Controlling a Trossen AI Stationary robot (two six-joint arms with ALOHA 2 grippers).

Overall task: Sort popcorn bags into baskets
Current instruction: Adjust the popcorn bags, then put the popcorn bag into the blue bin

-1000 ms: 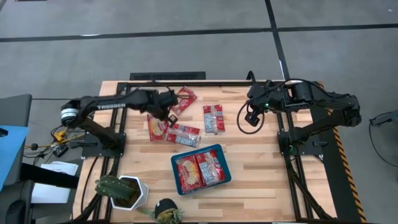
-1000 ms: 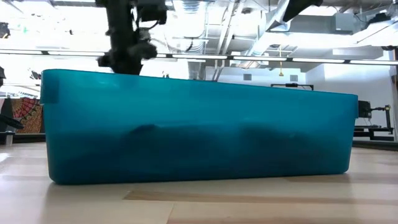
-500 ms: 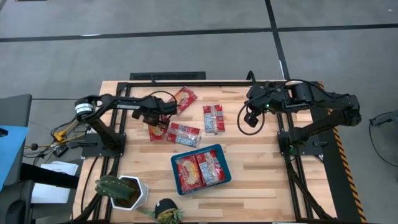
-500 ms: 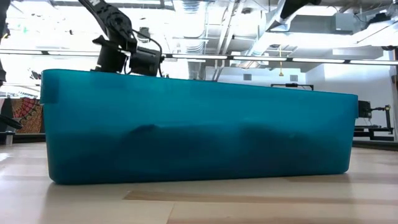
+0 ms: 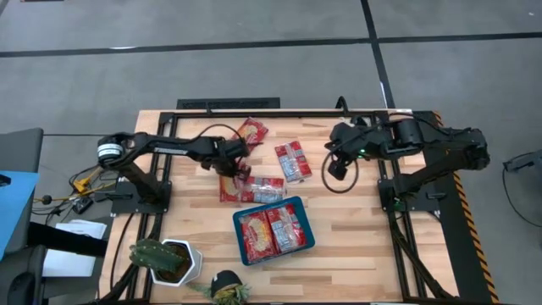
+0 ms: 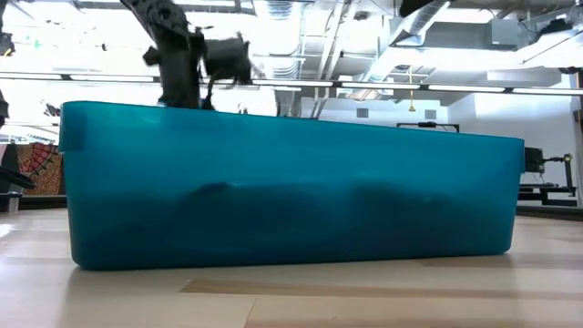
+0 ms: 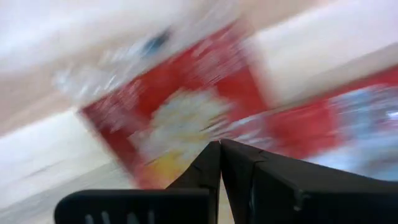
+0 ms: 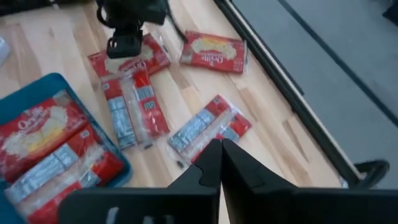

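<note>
From above, the left gripper (image 5: 238,163) hangs over loose bags (image 5: 254,188) just behind the tray (image 5: 298,206), two bags (image 5: 271,230) already inside; next, I'd say, the fingers open over the loose ones. Left wrist: fingers (image 7: 211,171) pressed together, nothing between, above a bag (image 7: 180,121). Right wrist: right gripper (image 8: 219,152) closed, empty, moving high up near another bag (image 8: 208,124).

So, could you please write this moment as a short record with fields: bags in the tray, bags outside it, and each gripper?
tray: teal tray, near table's front centre
bags in tray: two popcorn bags, side by side
bags outside: four on the wood, behind the tray
left gripper: fingers shut, over the loose bags just behind the tray
right gripper: fingers shut, holding nothing, high up near a loose bag
other things: plant pot at front left
</note>
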